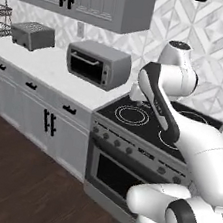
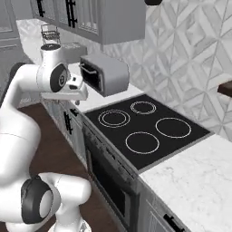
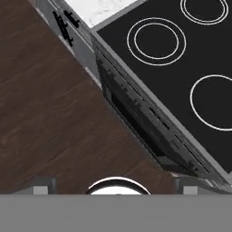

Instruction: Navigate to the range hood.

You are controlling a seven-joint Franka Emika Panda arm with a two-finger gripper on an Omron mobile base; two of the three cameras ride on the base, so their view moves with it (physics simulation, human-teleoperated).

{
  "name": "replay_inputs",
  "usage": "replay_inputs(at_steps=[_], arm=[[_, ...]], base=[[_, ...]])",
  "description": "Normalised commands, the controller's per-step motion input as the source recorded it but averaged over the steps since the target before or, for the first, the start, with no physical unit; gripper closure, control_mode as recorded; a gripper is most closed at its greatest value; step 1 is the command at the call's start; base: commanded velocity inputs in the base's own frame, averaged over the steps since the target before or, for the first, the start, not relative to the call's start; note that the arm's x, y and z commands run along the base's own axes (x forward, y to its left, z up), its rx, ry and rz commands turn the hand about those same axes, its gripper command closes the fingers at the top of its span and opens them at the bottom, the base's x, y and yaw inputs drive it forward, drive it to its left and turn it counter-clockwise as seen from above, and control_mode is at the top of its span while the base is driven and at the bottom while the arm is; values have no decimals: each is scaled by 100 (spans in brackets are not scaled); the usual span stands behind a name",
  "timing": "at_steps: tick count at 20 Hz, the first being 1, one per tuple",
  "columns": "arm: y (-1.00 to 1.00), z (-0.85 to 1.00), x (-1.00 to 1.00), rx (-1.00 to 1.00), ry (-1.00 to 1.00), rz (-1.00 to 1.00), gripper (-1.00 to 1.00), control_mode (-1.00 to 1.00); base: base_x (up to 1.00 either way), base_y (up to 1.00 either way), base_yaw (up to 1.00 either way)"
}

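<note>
The gripper (image 3: 116,190) hangs over the floor with its fingers spread wide and nothing between them. Just ahead and below lies one black cooktop (image 2: 147,131) with four rings, and one countertop oven (image 1: 97,64) beside it. High above and beyond, the range hood (image 2: 153,2) shows only its black tip; likely a rigid, heavy fixture, to be approached rather than grasped

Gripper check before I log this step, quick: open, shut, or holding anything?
Gripper: two small dark finger tips stand wide apart above the dark wooden floor; open, holding nothing.
</note>
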Motion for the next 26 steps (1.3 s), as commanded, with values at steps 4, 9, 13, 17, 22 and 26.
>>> replay_inputs(at_steps=[4,9,13,17,22,26], arm=[[0,0,0,0,0,0,-100,100],[0,0,0,0,0,0,-100,100],[0,0,0,0,0,0,-100,100],[0,0,0,0,0,0,-100,100],[0,0,0,0,0,0,-100,100],[0,0,0,0,0,0,-100,100]], base=[[2,0,-98],[88,65,-63],[99,100,-40],[97,93,-18],[100,28,-24],[100,64,-21]])
